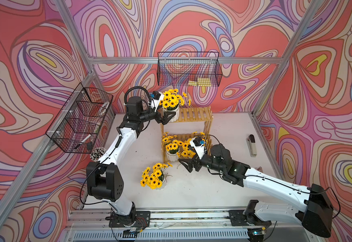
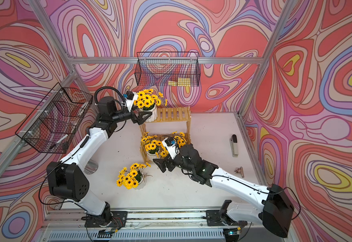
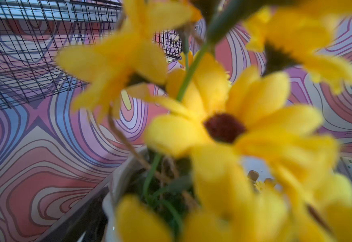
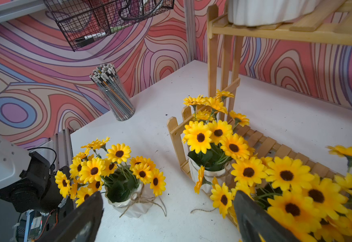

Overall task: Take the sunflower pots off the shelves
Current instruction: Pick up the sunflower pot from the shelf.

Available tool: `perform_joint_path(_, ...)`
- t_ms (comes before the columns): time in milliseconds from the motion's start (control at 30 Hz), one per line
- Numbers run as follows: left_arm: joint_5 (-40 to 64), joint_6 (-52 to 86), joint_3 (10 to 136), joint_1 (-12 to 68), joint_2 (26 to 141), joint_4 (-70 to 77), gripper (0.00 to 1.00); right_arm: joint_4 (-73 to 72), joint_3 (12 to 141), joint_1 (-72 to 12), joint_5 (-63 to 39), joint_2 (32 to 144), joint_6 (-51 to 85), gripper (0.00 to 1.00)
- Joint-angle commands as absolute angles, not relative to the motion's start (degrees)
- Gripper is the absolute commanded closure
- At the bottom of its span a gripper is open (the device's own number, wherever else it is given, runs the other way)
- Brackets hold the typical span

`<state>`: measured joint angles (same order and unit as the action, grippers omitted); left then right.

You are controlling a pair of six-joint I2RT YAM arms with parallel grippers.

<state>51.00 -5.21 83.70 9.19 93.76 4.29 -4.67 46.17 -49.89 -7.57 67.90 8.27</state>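
The shelves [image 1: 194, 114] stand at the back of the white table. One sunflower pot [image 1: 172, 104] sits at the left end of the top shelf. My left gripper [image 1: 169, 118] is open, its fingers on either side of this pot's white body. Blurred flowers and the pot rim [image 3: 116, 188] fill the left wrist view and hide the jaws. Two sunflower pots [image 1: 172, 149] [image 4: 296, 184] stand on the lower shelf. Another pot [image 1: 153, 178] [image 4: 129, 201] stands on the table in front. My right gripper [image 1: 184, 166] [image 4: 168, 222] hangs open and holds nothing, low in front of the lower shelf.
A black wire basket [image 1: 188, 69] hangs on the back wall and another [image 1: 80, 119] on the left wall. A cup of pencils [image 4: 113, 92] stands at the table's left edge. A stapler [image 1: 252, 145] and a binder clip [image 2: 239, 170] lie at the right.
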Motion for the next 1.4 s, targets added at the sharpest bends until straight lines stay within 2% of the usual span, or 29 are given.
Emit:
perform_joint_path(0, 52.34, -6.40, 85.99, 9.66, 94.93, 2.89, 0.00, -5.63, 47.22, -49.69, -8.09, 68.25, 8.57, 0.02)
perform_joint_path(1000, 53.50, -6.45, 89.86, 10.72, 98.52, 1.45, 0.00, -5.63, 47.91, -49.68, -8.70, 69.16, 8.18, 0.02)
perform_joint_path(1367, 53.10, -7.07, 89.44, 10.81, 98.79, 1.09, 0.09, -5.54, 47.81, -49.74, -8.48, 69.25, 8.09, 0.02)
